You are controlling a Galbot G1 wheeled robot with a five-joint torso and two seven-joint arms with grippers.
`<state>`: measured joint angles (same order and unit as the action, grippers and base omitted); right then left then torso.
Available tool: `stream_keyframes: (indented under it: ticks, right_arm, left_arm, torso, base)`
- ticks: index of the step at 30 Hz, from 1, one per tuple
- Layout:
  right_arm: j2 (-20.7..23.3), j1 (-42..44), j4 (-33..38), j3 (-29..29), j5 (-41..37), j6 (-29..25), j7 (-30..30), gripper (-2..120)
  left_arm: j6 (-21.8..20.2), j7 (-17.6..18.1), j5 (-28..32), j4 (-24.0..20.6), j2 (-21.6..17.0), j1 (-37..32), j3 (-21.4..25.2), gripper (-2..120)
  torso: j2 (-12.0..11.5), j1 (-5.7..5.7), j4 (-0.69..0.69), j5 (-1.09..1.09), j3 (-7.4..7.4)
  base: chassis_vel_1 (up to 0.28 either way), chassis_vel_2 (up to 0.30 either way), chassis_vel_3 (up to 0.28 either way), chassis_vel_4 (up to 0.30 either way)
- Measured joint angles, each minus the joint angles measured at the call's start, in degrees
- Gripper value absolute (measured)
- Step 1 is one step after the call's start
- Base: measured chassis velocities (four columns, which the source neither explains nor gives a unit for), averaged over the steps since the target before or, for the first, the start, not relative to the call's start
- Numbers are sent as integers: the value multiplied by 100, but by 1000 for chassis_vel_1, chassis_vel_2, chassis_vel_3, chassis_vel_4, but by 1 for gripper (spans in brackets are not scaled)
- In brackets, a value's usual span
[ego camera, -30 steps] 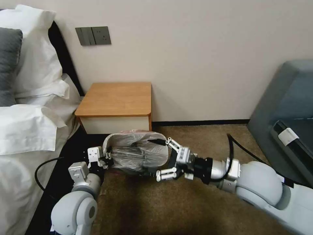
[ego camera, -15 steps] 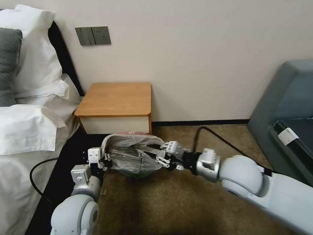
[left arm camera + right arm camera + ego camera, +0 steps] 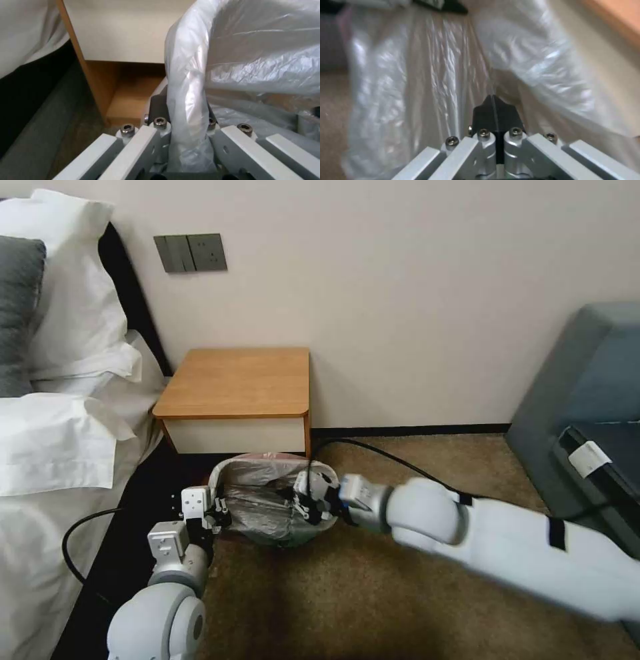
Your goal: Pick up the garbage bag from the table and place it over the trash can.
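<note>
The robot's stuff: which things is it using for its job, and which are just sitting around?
For the job:
- garbage bag, draped in the trash can
- left claw, shut on the bag's edge
- right claw, shut, inside the bag
- table, bare

Just there:
- bed pillows
- wall switches
- grey armchair

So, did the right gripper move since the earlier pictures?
Yes. The right gripper has moved left, toward the bed side, from beyond the table's right corner to under it, now shut inside the garbage bag.
</note>
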<state>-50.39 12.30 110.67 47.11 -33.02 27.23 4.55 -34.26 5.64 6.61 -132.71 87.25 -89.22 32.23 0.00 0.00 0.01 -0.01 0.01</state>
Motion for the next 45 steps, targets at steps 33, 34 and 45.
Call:
stream_keyframes:
  ticks: [33,34,45]
  right_arm:
    - [-1698,-677,-2392,1276,1048,-39,506,0]
    - [-1684,-672,-2362,1250,1042,-41,499,0]
    - [-634,-252,-878,448,831,-100,471,0]
  left_arm:
    - [19,9,-195,-149,149,-135,-61,3]
    - [19,9,-195,-146,153,-120,-56,3]
    - [-82,56,103,208,182,154,39,3]
  torso:
    - [0,0,0,1,0]
    - [0,0,-1,1,0]
    - [0,0,-1,2,-1]
  base:
    - [0,0,0,0]
    - [0,0,0,0]
    - [0,0,0,0]
